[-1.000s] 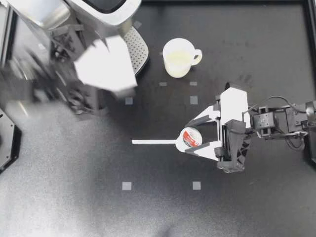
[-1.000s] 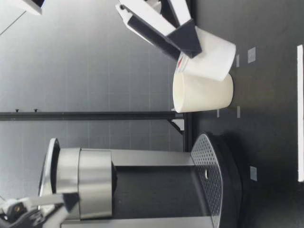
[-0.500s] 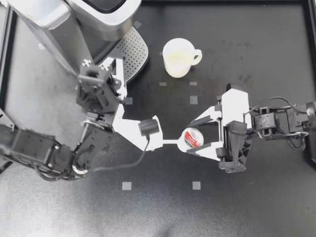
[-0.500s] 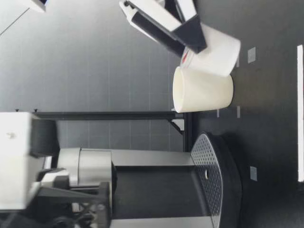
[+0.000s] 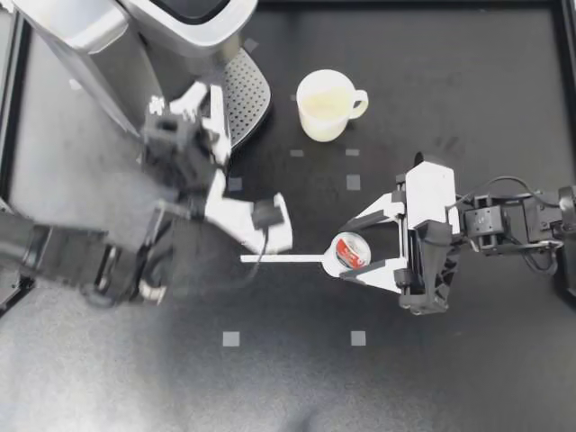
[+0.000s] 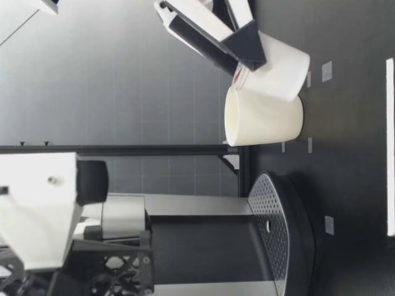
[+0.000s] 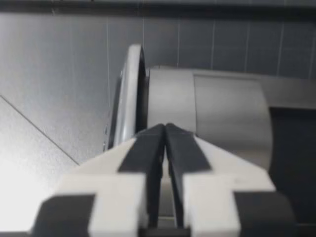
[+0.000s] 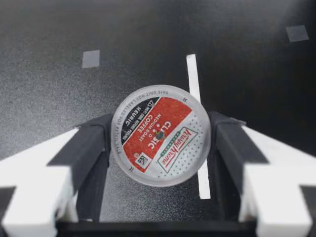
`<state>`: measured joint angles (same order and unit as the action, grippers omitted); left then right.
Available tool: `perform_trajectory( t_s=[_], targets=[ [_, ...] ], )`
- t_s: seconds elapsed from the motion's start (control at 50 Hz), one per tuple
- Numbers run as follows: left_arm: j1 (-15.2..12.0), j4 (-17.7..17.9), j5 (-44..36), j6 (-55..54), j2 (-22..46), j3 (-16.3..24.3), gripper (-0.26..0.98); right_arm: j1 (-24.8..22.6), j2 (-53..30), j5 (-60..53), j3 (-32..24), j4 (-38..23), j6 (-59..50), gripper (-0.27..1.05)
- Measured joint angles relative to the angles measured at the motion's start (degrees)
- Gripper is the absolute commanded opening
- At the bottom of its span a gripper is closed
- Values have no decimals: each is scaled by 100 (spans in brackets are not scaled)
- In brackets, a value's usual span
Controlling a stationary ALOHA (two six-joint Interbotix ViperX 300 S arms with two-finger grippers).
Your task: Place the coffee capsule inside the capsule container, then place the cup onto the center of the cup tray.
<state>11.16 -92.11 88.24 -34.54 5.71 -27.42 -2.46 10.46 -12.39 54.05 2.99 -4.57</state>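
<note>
— Layout of the desk?
— A coffee machine stands at the far left with its perforated cup tray at its foot. The cup stands just right of the tray, not on it.
— The claws?
— The left claw is pressed together, empty, and pointed at the machine's head close by. The right claw sits mid-right, pinching the capsule from two sides, foil face tilted upward.
— The governing relation?
— The machine lies far-left of the capsule, well apart, and the left claw is the nearer. I judge the machine must be opened first.
</note>
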Motion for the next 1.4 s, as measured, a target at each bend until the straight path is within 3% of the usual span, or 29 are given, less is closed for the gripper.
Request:
perform_trajectory(
  t_s=[0.34,0.72,0.96,1.12,1.4],
  targets=[
    [-299,-105,0,0,-70,-35,14,0,0,0,0,0,-9,55],
    [-369,-316,-9,-149,-527,-44,14,0,35,0,0,0,-53,55],
    [-800,-457,-334,-633,-1116,-44,14,0,229,-35,-9,0,-97,55],
    [-923,-457,-791,-1362,-1582,-62,14,0,378,-185,-18,0,-114,55],
    [-1389,-466,-1644,-2487,-2479,-457,14,-9,413,-343,-53,0,-149,55]
  ],
)
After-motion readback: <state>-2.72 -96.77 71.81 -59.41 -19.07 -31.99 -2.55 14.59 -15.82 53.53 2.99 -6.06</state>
